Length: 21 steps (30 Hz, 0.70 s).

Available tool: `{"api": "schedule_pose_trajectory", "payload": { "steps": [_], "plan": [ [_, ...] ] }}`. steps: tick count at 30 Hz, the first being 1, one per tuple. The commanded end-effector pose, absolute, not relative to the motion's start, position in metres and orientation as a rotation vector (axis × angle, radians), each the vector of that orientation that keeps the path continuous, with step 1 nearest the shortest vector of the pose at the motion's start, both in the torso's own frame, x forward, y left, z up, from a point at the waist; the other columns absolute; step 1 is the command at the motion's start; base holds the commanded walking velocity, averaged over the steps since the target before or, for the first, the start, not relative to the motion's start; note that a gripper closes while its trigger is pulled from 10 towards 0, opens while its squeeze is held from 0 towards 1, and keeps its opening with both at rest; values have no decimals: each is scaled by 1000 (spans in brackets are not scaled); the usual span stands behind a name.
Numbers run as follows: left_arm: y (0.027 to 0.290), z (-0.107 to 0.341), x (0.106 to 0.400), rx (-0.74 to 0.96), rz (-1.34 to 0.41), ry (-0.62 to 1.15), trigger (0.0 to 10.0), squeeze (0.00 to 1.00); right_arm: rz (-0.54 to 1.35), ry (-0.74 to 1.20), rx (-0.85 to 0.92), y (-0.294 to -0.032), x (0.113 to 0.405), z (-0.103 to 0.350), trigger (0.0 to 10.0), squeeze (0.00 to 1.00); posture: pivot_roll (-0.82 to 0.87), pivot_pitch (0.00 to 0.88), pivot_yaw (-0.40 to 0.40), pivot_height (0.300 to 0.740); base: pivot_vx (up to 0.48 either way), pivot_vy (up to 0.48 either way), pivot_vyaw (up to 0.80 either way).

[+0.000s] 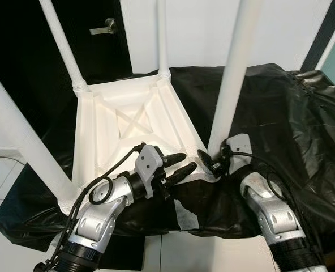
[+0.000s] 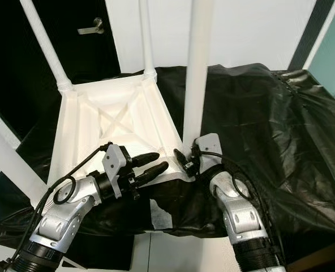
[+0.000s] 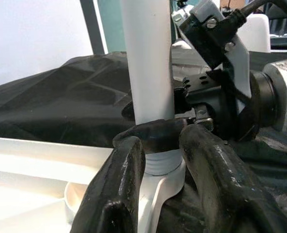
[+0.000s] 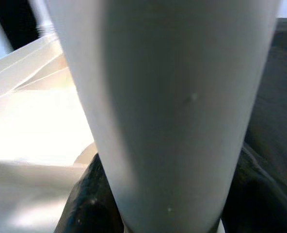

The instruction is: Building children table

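Left gripper (image 1: pixel 177 164), lower centre, hangs spread and empty beside the upturned white table (image 1: pixel 128 124) on black sheeting (image 1: pixel 280 113). Right gripper (image 1: pixel 211 160) clamps the fourth leg (image 1: pixel 231 85) at its socket. All legs stand; I judge only final tightening remains.

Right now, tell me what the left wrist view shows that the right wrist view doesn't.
Left wrist view alone: the left gripper, fingers apart, aimed at the leg's base; the right gripper closed around that base; black cloth beyond. Right wrist view alone: the leg's shaft seen very close, with the ribbed underside of the tabletop behind. Shared: the white table leg at its corner socket.
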<state>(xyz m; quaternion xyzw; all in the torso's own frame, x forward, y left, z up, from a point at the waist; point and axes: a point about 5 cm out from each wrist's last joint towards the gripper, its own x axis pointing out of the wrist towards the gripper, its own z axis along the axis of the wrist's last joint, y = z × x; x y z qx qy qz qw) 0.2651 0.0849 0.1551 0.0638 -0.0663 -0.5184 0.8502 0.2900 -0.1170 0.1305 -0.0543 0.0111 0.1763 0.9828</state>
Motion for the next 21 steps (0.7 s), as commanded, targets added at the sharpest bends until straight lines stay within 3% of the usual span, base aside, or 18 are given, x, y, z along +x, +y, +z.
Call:
{"api": "schedule_pose_trajectory", "payload": {
  "steps": [1,3,18,19,21],
  "plan": [
    [84,155,263,146,-1106,-133,10000,0,273,120,-88,-112,286,112,10000,0,-45,0,20,740,0,0,0],
    [84,155,262,146,-1110,-130,10000,0,92,121,0,-107,284,114,10000,0,-44,0,24,740,0,0,0],
    [86,157,264,150,-1105,-131,10000,0,89,103,23,-92,279,124,10000,0,-46,0,35,740,0,0,0],
    [86,157,264,151,-1103,-132,10000,0,91,92,19,-92,279,125,10000,1000,-46,0,35,740,0,0,0],
    [86,158,264,148,-1101,-133,10000,0,140,51,16,-96,279,131,10000,1000,-43,0,28,740,0,0,0]
  ]
}}
